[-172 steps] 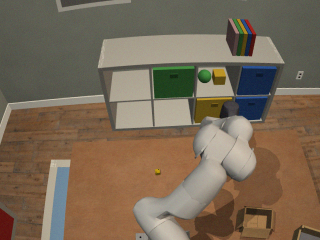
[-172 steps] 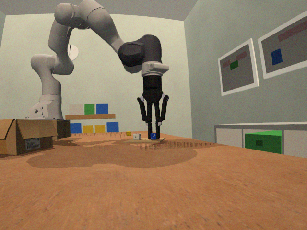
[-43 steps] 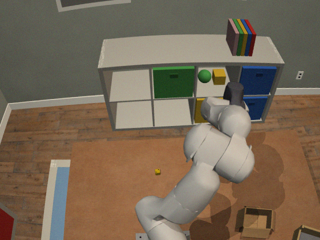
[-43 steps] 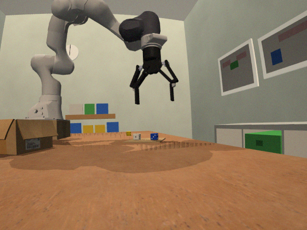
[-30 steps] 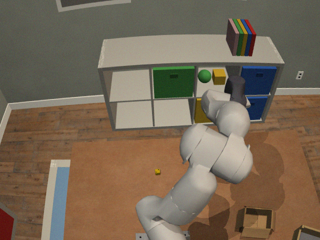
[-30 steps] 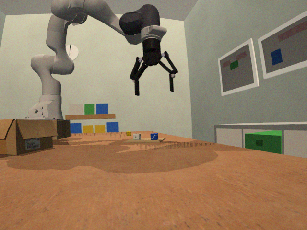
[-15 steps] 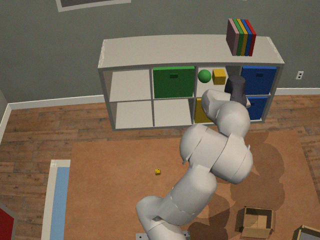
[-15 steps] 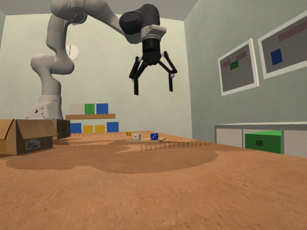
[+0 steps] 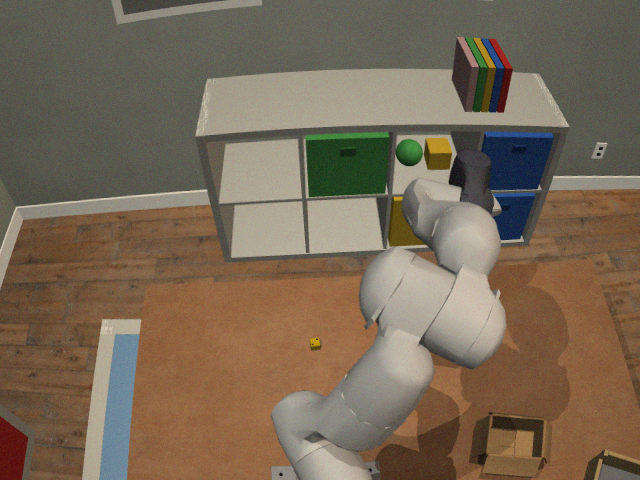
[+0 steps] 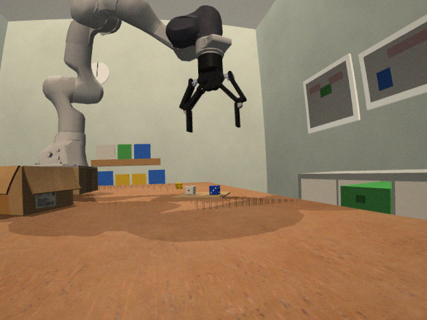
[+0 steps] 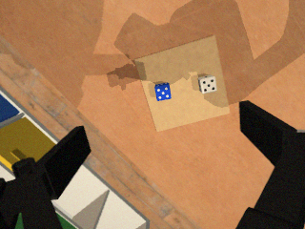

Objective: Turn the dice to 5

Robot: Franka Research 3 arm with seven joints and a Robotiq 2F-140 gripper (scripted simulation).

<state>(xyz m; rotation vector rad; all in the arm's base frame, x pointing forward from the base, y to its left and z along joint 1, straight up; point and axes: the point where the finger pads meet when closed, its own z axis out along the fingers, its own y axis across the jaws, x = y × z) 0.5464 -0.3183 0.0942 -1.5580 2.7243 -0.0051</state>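
Observation:
In the wrist view the blue die (image 11: 163, 92) and the white die (image 11: 207, 84) both sit flat on the tan mat (image 11: 183, 81), apart from each other. The blue die shows five pips on top; the white die's top also looks like five. Both show small in the exterior view, the white die (image 10: 189, 189) left of the blue die (image 10: 214, 189). The yellow die (image 9: 315, 343) lies on the rug, away from the mat, and shows in the exterior view (image 10: 179, 185). My gripper (image 10: 213, 122) hangs high above the mat, wide open and empty.
A white cube shelf (image 9: 379, 165) with green, yellow and blue bins stands near the mat; its edge shows in the wrist view (image 11: 57, 191). A cardboard box (image 9: 511, 444) sits beside the arm's base. The arm hides the mat in the top view.

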